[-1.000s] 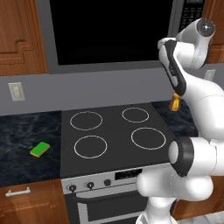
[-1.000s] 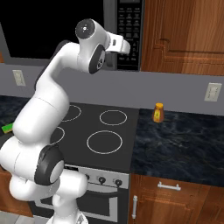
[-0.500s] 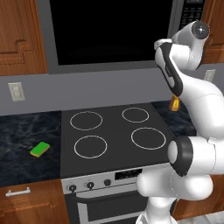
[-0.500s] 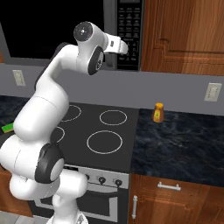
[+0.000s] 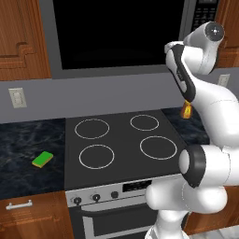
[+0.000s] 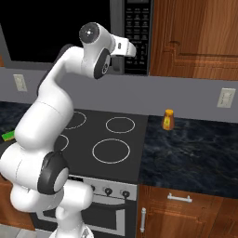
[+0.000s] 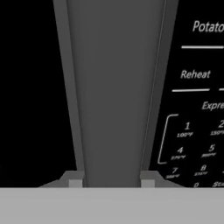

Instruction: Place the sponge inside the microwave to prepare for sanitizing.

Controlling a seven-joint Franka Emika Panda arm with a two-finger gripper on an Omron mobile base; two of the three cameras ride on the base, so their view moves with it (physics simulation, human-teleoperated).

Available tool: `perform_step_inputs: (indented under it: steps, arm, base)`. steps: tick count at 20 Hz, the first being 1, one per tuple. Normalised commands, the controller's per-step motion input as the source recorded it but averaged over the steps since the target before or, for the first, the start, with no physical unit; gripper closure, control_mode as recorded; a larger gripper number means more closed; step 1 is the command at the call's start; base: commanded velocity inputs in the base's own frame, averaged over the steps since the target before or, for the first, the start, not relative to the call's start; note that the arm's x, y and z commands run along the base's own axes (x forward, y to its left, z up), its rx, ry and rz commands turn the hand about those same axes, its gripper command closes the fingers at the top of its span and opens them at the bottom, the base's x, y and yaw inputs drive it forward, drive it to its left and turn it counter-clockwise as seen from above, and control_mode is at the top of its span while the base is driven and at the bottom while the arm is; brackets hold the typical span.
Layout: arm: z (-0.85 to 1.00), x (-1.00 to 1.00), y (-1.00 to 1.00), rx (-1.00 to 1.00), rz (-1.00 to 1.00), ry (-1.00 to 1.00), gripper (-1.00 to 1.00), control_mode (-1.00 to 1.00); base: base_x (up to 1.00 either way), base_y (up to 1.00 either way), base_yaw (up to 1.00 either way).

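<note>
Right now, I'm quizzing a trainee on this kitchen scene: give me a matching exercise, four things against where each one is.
Things:
1. sponge
2. microwave
3. bottle
4. gripper

Places:
A. closed on the door handle
B. on the counter, right of the stove
C. on the counter, left of the stove
D. above the stove

Pairs: 1-C, 2-D, 3-B, 4-A

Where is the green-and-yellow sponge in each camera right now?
Left base view: the flat green-and-yellow sponge lies on the dark counter, left of the black stovetop.
Right base view: a green sliver at the left edge, beside the arm.
Hand view: not in it.
Shared landmark: the stovetop.
</note>
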Motion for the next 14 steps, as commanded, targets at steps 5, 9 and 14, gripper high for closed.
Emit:
perform_step_inputs:
  steps: [5, 9, 14]
  arm:
    - [0.0, -0.11, -0.01, 0.0, 0.0, 0.0, 1.0, -1.0]
    - [0.0, -0.83, 0.09, 0.0, -0.05, 0.0, 1.0, -1.0]
    - [-0.07, -1.0, 0.36, -0.03, -0.15, 0.03, 1.0, -1.0]
  base:
    - [0.0, 0.0, 0.0]
    - [0.0, 0.0, 0.0]
    - [0.0, 0.0, 0.0]
